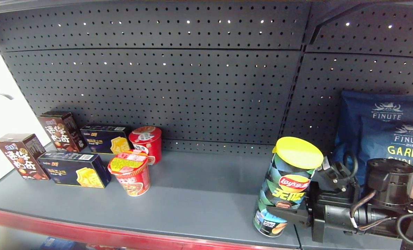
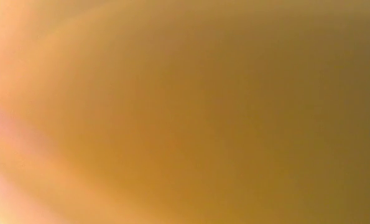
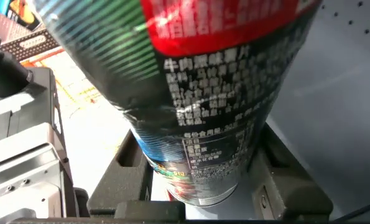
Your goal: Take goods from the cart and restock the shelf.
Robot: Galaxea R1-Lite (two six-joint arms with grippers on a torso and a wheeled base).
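Observation:
A tall chip can (image 1: 286, 194) with a yellow lid stands upright on the grey shelf (image 1: 199, 194), near its front edge at the right. My right gripper (image 1: 279, 210) comes in from the right and is shut on the can's lower half, one black finger (image 1: 288, 213) crossing its front. In the right wrist view the can (image 3: 209, 106) sits between the two black fingers of the gripper (image 3: 203, 186), its base close to the palm.
Two red cup noodles (image 1: 132, 172), two dark blue boxes (image 1: 76, 170) and two brown boxes (image 1: 22, 156) stand at the shelf's left. Blue snack bags (image 1: 394, 125) lean at the right, behind my arm. The pegboard back (image 1: 192, 86) closes the rear, and the red front edge (image 1: 88, 232) runs below.

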